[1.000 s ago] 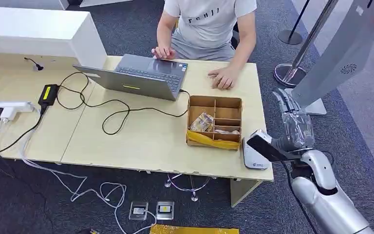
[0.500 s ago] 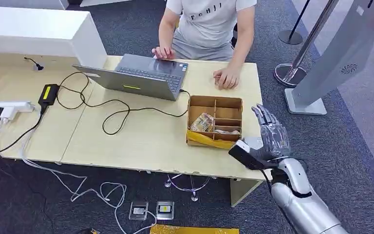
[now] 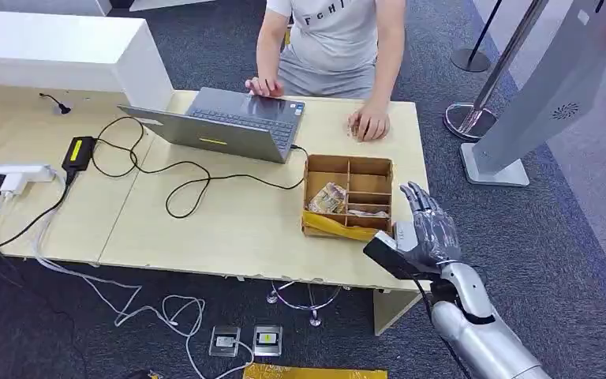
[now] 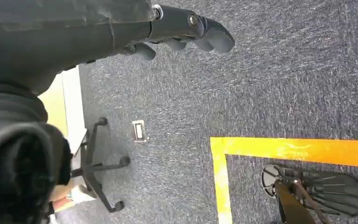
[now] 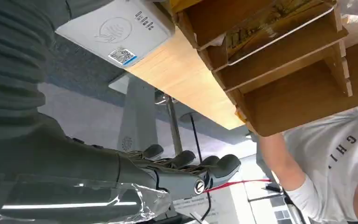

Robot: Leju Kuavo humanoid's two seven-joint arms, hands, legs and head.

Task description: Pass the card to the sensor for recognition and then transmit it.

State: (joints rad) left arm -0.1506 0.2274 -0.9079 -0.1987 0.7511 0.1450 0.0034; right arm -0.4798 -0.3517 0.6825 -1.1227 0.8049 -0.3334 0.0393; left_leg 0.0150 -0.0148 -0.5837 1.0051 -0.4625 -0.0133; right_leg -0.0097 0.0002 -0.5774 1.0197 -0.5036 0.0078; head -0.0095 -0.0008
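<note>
My left robot hand (image 4: pixel 177 30) hangs over the grey carpet (image 4: pixel 270 84), fingers loosely apart and holding nothing. A yellow floor line (image 4: pixel 298 150) runs below it.

On the surface (image 3: pixel 229 225), well away from my right robot hand (image 3: pixel 430 233) on its thumb side, a grey laptop (image 3: pixel 229 122) stands open with a black cable (image 3: pixel 181 185) looping in front of it. A person (image 3: pixel 331 39) sits behind the laptop, one hand (image 3: pixel 369 125) resting on the surface.

Just beside my right robot hand is a wooden box (image 3: pixel 347 197) with dividers, with packets lying in its compartments. The white card reader (image 3: pixel 405 231) sits at the surface's near corner, touching the box, and my right robot hand hovers right over it, fingers straight and slightly apart.

In the right wrist view a clear shiny sheet (image 5: pixel 135 200) lies along the back of the hand. I cannot tell whether that is the card.
</note>
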